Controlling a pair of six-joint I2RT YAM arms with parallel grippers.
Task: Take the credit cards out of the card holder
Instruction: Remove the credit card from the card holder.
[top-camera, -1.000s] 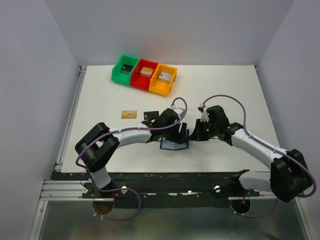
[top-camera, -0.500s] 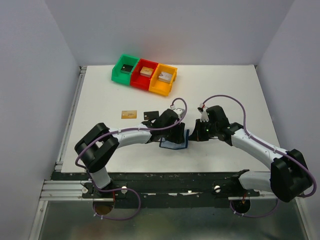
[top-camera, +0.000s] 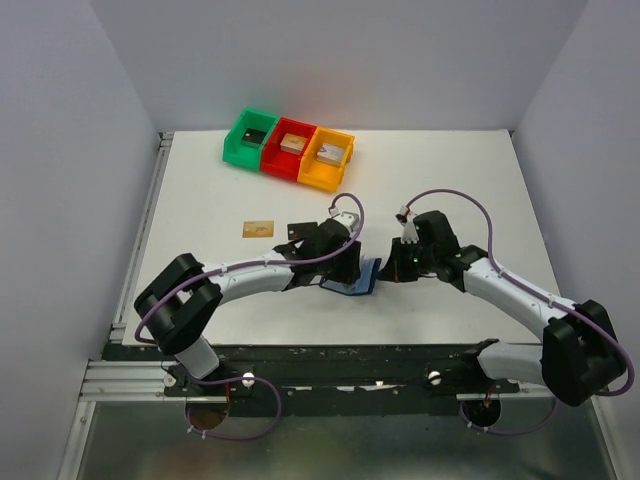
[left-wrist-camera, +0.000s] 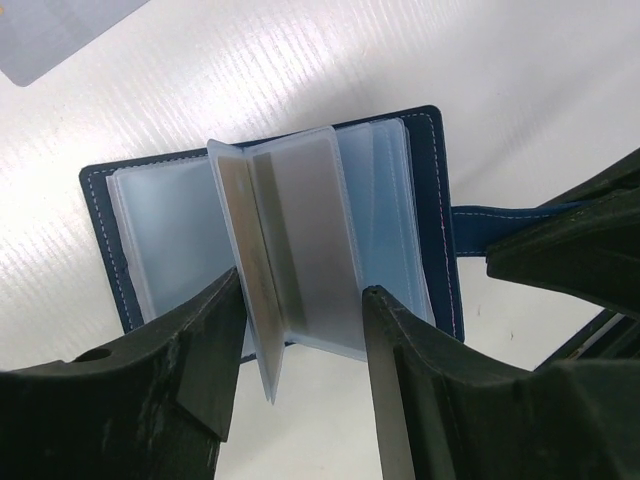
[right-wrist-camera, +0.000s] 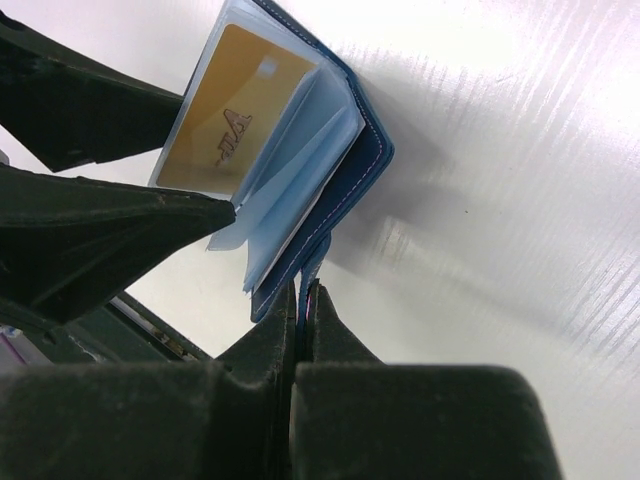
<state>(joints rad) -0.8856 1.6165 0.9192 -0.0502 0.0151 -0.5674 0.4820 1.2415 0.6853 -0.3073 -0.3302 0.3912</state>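
The card holder (left-wrist-camera: 440, 230), navy with clear blue pockets, lies open on the white table; it also shows in the top view (top-camera: 358, 281). My left gripper (left-wrist-camera: 303, 295) is open, its fingers on either side of a pocket leaf (left-wrist-camera: 300, 240) that stands up. My right gripper (right-wrist-camera: 303, 290) is shut on the holder's snap tab (right-wrist-camera: 312, 262). A gold credit card (right-wrist-camera: 235, 130) sits inside a clear pocket. On the table lie a tan card and a black card. In the top view both grippers, left (top-camera: 348, 268) and right (top-camera: 388, 270), meet at the holder.
Green (top-camera: 250, 138), red (top-camera: 289, 149) and orange (top-camera: 328, 158) bins stand in a row at the back left, each holding a small block. The table's raised left rail (top-camera: 140, 240) runs front to back. The arm bases sit at the near edge.
The left arm has swung left and its gripper has turned over the holder. The holder has dropped from standing open to lying flatter and slightly further back. The right gripper keeps the tab.
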